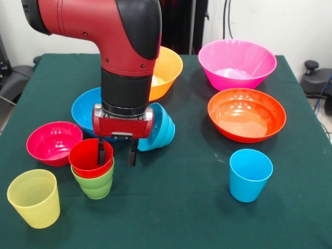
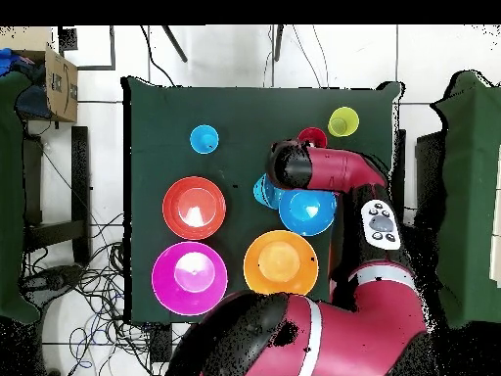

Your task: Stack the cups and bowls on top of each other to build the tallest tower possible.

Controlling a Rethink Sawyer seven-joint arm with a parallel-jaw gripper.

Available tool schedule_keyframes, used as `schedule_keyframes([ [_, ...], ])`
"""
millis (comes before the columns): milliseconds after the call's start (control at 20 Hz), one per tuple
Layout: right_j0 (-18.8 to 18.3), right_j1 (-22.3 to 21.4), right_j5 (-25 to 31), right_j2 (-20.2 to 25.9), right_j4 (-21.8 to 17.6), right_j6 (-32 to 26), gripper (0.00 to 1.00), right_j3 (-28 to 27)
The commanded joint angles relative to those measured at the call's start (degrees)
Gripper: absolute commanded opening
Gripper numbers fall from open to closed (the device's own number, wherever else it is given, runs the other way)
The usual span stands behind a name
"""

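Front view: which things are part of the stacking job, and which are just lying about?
Job:
red cup nested in green cup, gripper open over it
yellow cup
blue cup
magenta bowl
blue bowl
tipped light blue bowl
orange bowl
pink bowl
red-orange bowl

Lying about:
cardboard box
floor cables

- The arm point(image 1: 124, 46) covers the inner side of the yellow-orange bowl point(image 1: 168, 70) and most of the medium blue bowl point(image 1: 83, 109), at 12 o'clock from the red cup point(image 1: 91, 158).
- Overhead, the arm hides part of the small light blue bowl point(image 2: 262, 190).
- The lime green cup point(image 1: 96, 187) shows only below the red cup's rim.
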Motion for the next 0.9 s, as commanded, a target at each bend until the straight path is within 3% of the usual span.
schedule_keyframes([
  [50, 2.38, 2.10, -3.48, 1.08, -4.27, 3.49, 1.00, 2.42],
  [550, 6.44, 4.99, -4.14, -6.63, -6.05, 3.94, 1.00, -0.38],
  [750, 7.15, 5.79, -5.71, -8.23, -6.92, 3.10, 1.00, -1.67],
  [900, 5.89, 5.82, -9.22, -6.75, -7.72, 2.00, 1.00, -1.57],
])
